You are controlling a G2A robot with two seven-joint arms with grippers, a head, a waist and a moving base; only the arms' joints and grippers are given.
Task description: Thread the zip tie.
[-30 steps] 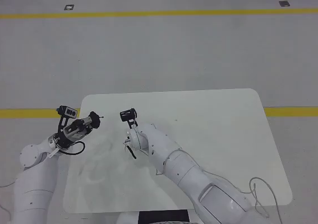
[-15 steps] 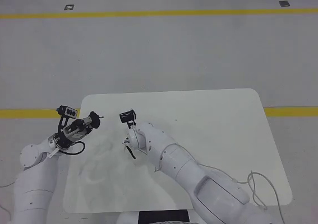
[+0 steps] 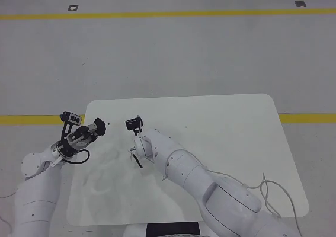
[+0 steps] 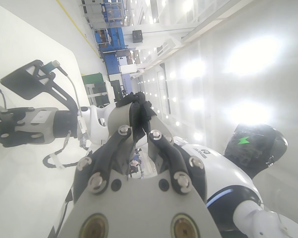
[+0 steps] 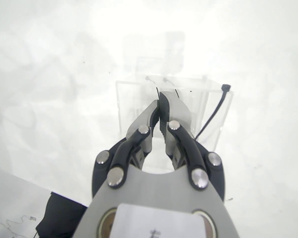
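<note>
My right gripper points down into a small clear box on the white table. Its fingers are shut on a thin black zip tie standing in the box. Another black zip tie leans against the box's side wall. In the top view my right gripper is at the table's left part. My left gripper is held above the table's left edge, shut on a black zip tie bunched at its fingertips. From above, my left gripper is apart from the right one.
The right arm's wrist and camera mount lie close in front of my left gripper. A yellow floor line runs past the table's left side. A black cloth patch lies beyond the table edge.
The right arm's elbow and forearm have shifted slightly; its gripper stays at the same spot. The left arm has not moved.
</note>
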